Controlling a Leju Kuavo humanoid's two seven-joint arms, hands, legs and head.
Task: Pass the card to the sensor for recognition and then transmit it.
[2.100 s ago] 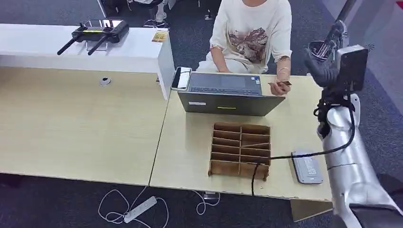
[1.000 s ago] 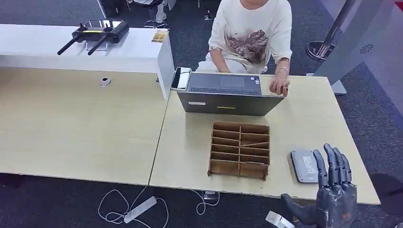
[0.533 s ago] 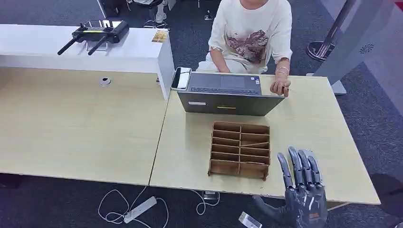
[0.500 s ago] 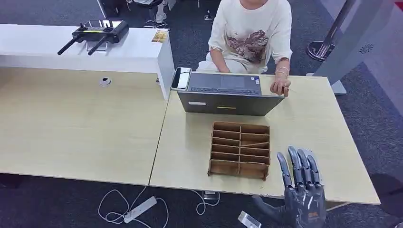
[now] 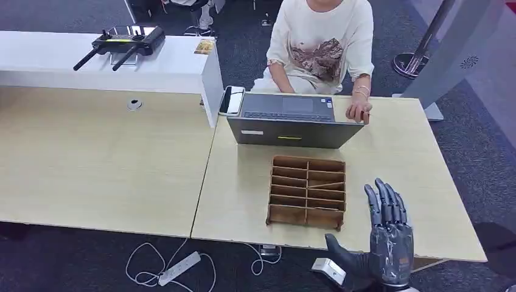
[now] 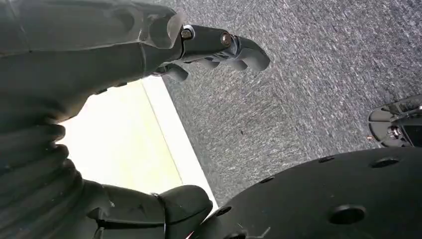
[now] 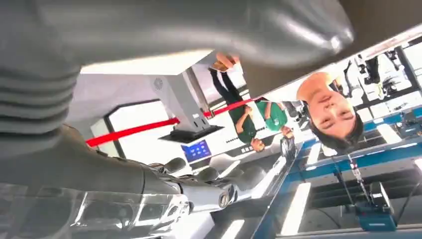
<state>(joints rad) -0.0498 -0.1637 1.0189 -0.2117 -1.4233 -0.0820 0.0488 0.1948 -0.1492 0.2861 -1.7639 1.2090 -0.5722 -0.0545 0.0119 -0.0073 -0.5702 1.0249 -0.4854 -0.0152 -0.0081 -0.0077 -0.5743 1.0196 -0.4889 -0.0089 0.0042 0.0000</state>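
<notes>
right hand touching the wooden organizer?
Apart. In the head view, bare tabletop shows between the right hand and the wooden organizer; the hand hovers beside its right edge.

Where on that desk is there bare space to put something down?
The wide left desk is nearly bare, apart from a small round fitting. On the right desk, there are free strips on either side of the wooden divider box. It is crowded around the laptop, phone and right hand.

One laptop (image 5: 286, 119), one wooden divider box (image 5: 308, 191), one phone (image 5: 231, 100) and one person (image 5: 322, 42) are at the desk. One remote controller (image 5: 122, 41) and one small card (image 5: 205, 46) lie on the white counter. One power strip (image 5: 179, 267) lies on the floor.
</notes>
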